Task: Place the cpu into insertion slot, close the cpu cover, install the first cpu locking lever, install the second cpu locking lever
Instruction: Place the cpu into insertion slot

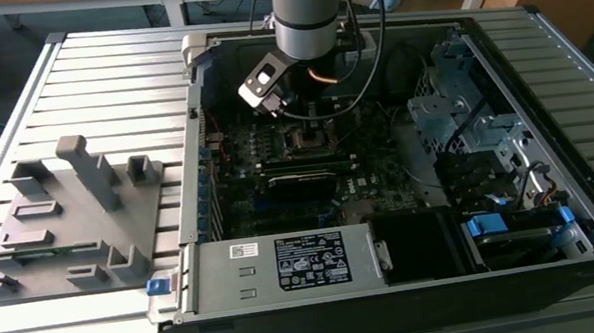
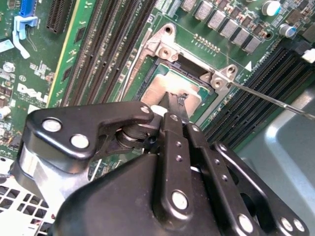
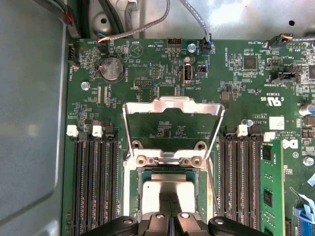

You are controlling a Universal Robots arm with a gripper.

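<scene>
The closed claw (image 2: 175, 104) sits right over the chip (image 3: 167, 189) in its slot (image 3: 201, 194). The cover (image 3: 172, 104) stands open.

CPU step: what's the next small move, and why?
Probably lift the end effector straight up a little: it is right down at the chip, which looks seated flat in the socket, and the cover stands open.

I see my gripper (image 3: 170, 214) with its fingers drawn close together over the cpu (image 3: 153, 192), which lies flat in the insertion slot (image 3: 132, 189). Just beyond the fingertips the cpu cover (image 3: 172, 104) stands tilted open on its hinge. Dark memory slots (image 3: 96, 182) run along either side of the fingers. A coin battery (image 3: 111, 69) sits farther ahead.
</scene>
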